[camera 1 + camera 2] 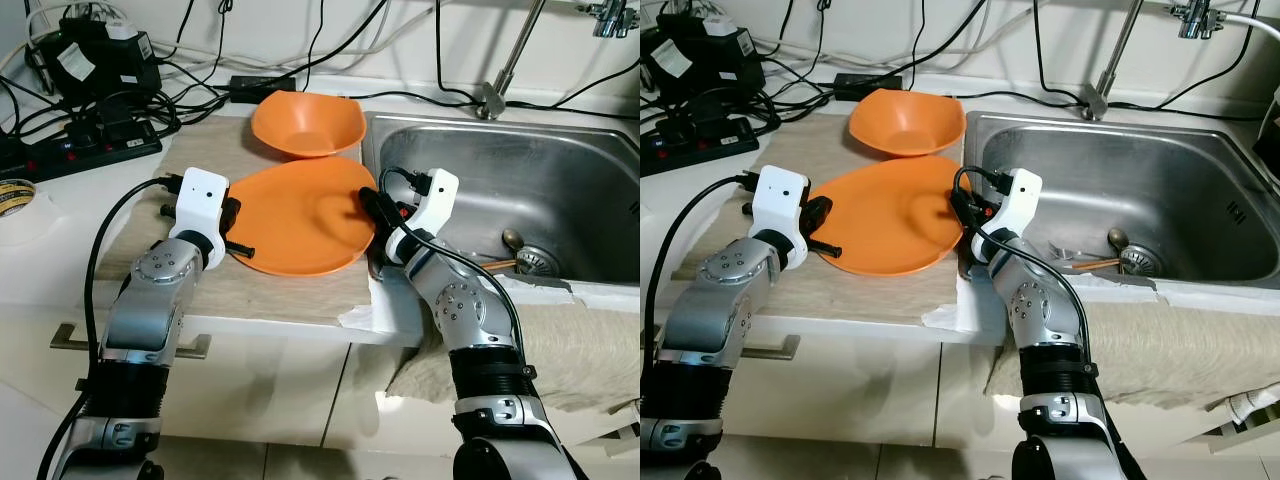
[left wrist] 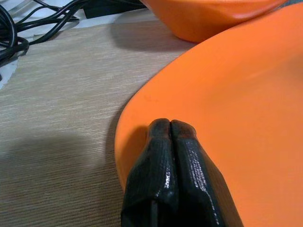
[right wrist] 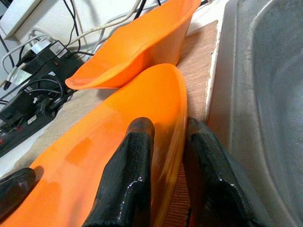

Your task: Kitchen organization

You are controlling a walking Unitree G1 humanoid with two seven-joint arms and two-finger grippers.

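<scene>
A large orange plate (image 1: pixel 300 215) lies on the tan mat (image 1: pixel 200 150) beside the sink. My right gripper (image 1: pixel 368 205) is at its right rim, one finger inside the plate and one outside, open around the rim (image 3: pixel 176 99). My left gripper (image 1: pixel 245 249) is at the plate's left edge, its fingertips (image 2: pixel 169 125) pressed together and resting on the rim. An orange bowl (image 1: pixel 305 122) stands just behind the plate, upright.
The steel sink (image 1: pixel 560 135) is right of the plate, with a spoon (image 1: pixel 510 240) and other cutlery near its drain. A faucet (image 1: pixel 505 75) rises behind it. Power strips and cables (image 1: pixel 80 140) crowd the back left. A cloth (image 1: pixel 580 340) hangs over the counter's front.
</scene>
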